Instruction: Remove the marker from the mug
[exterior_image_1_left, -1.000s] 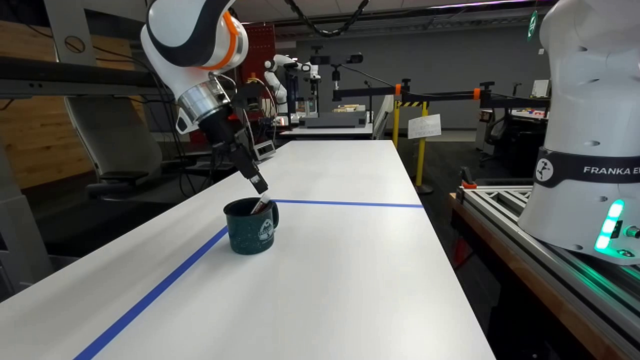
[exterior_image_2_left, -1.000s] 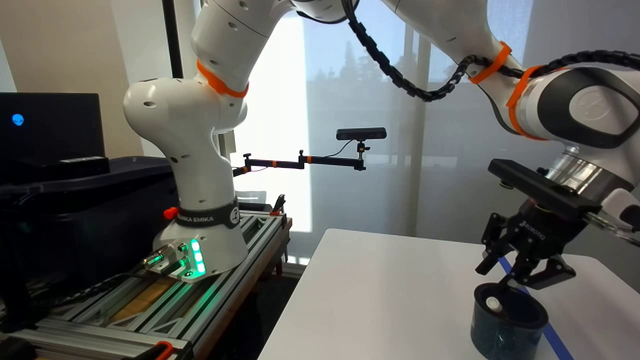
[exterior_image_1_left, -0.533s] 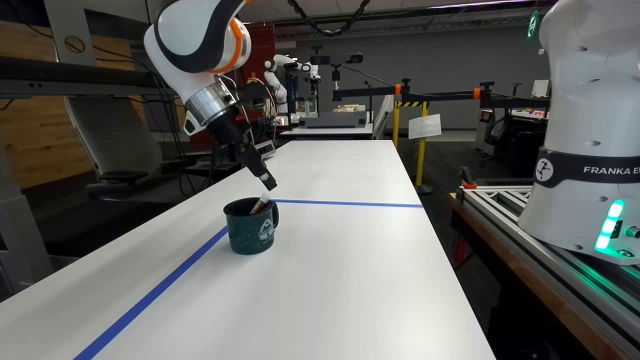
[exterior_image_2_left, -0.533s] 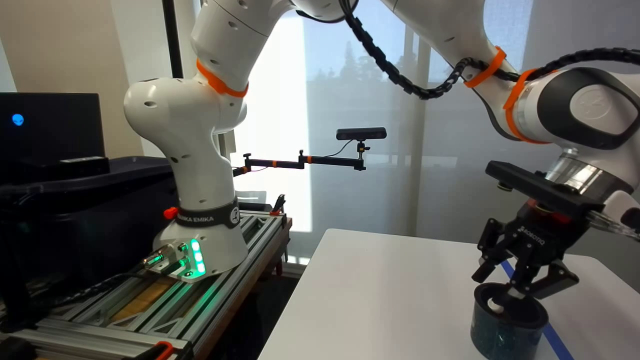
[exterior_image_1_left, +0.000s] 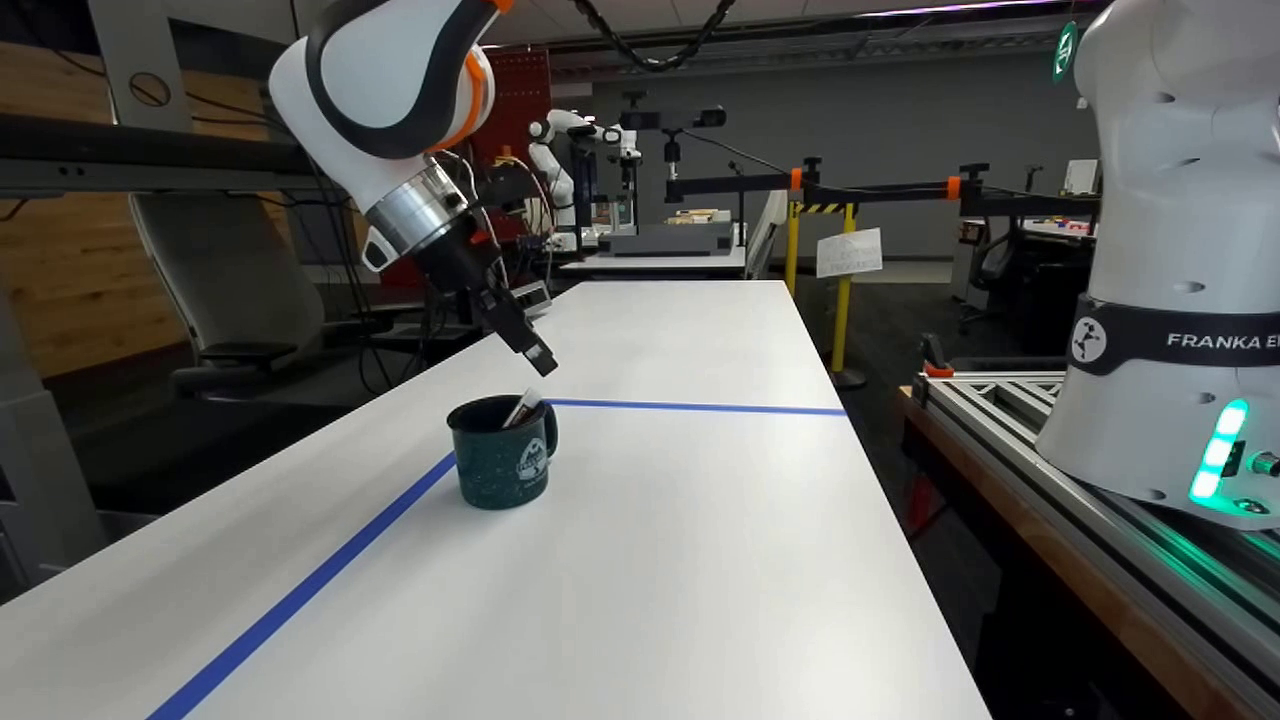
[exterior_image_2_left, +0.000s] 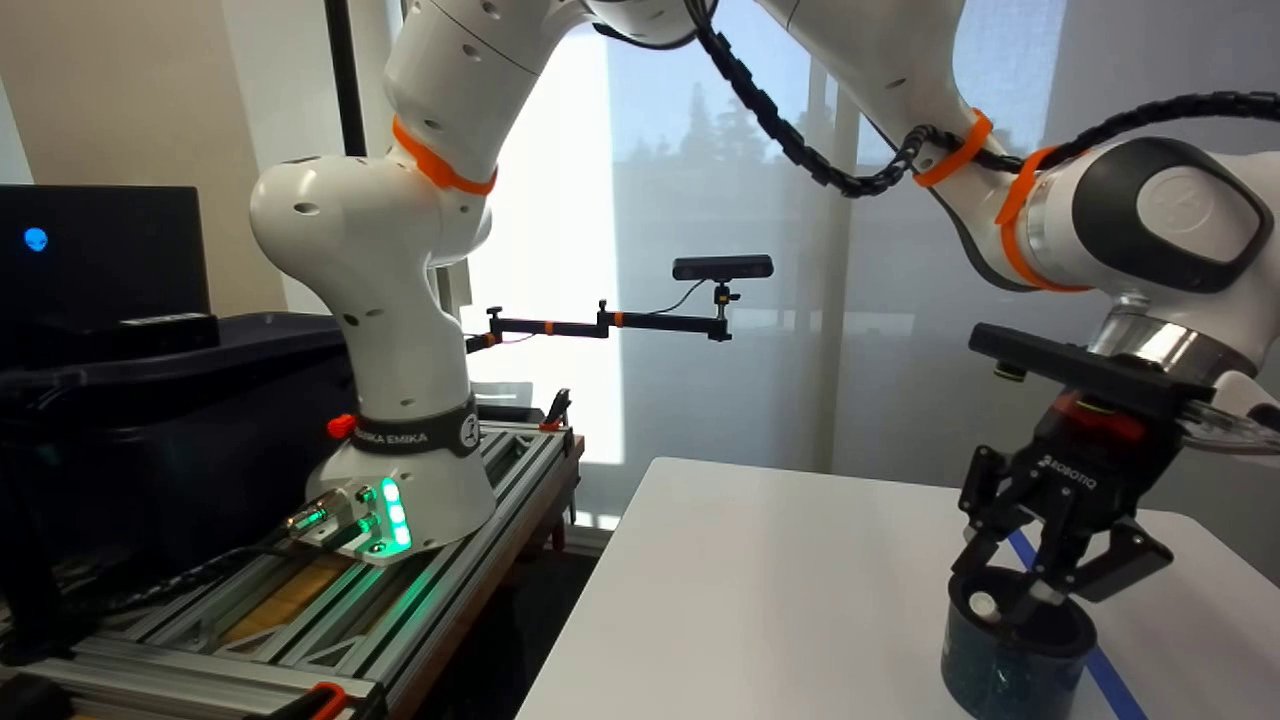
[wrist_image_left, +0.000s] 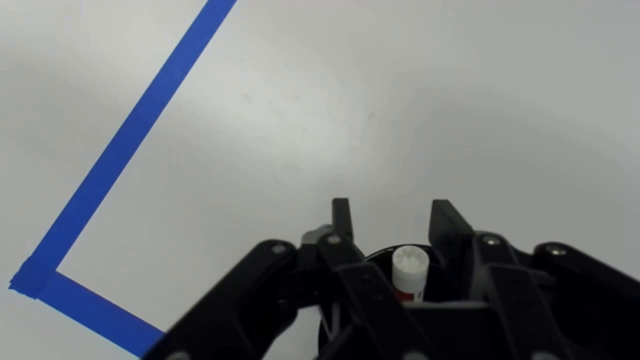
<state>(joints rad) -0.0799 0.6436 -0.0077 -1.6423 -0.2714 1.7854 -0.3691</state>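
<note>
The dark teal mug (exterior_image_1_left: 500, 470) stands upright on the white table; it shows in both exterior views (exterior_image_2_left: 1010, 668). The marker (exterior_image_1_left: 522, 408) leans inside the mug with its whitish end above the rim near the handle. Its white end (exterior_image_2_left: 985, 606) shows at the mug's near left rim. In the wrist view the marker's round white end (wrist_image_left: 410, 270), with a bit of red below it, appears between the finger linkages, below the fingertips. My gripper (exterior_image_1_left: 543, 362) is open and empty, tilted, just above the mug; its two fingertips (wrist_image_left: 392, 202) are apart. The marker's lower part is hidden inside the mug.
Blue tape (exterior_image_1_left: 310, 590) marks lines on the white table (exterior_image_1_left: 720, 560) and forms a corner (wrist_image_left: 37, 277) in the wrist view. The robot's base (exterior_image_2_left: 410, 500) stands on a metal-framed bench beside the table. A camera on a thin arm (exterior_image_2_left: 722, 268) stands behind.
My gripper has shifted slightly right and up in an exterior view, and tilted a little in the wrist. The fingers stay open. The mug and marker have not visibly moved.
</note>
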